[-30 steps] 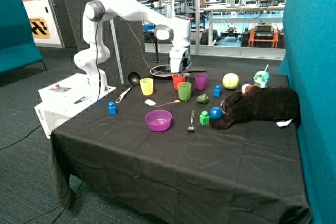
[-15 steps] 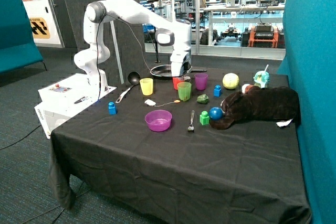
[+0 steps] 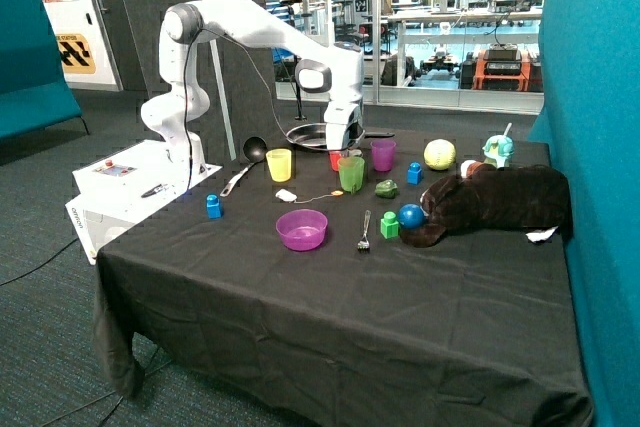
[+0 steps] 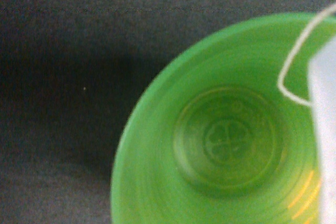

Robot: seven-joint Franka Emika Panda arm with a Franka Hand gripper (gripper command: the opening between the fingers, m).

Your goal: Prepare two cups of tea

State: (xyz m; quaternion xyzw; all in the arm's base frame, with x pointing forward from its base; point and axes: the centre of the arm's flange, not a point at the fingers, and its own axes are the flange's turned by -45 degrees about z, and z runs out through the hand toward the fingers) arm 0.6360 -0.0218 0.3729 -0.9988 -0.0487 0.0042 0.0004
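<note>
The gripper (image 3: 345, 145) hangs right over the green cup (image 3: 351, 174) at centre frame, and whether its fingers are open or closed cannot be told. In the wrist view one tea bag (image 4: 324, 129) dangles above that empty cup. The other tea bag (image 3: 287, 195) lies on the worktop (image 3: 330, 297) beside it.

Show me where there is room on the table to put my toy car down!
The big bare stretch of black cloth in front of the purple bowl and the fork is free. Further back it is crowded: cups, blocks, a tea bag, and the pincer over the green cup.
</note>
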